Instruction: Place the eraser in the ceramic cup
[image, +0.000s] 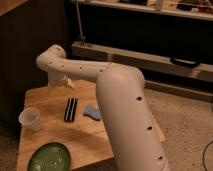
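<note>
Eraser (70, 109): flat on the table (47, 132), mid-top, just beside the blue pad (92, 112), well apart from the ceramic cup (29, 119) at the left edge
Gripper (64, 81): over the table's far edge, behind the eraser; grip state impossible to tell
Approach: descend across the bar's narrow width, clear of the pad
Hidden: table's right part, behind the arm (122, 105)

Gripper (64, 82) sat at table (47, 102) far edge; open wood before it, then eraser (70, 109); ceramic cup (29, 119) front-left; arm (122, 105) walled off right.
</note>
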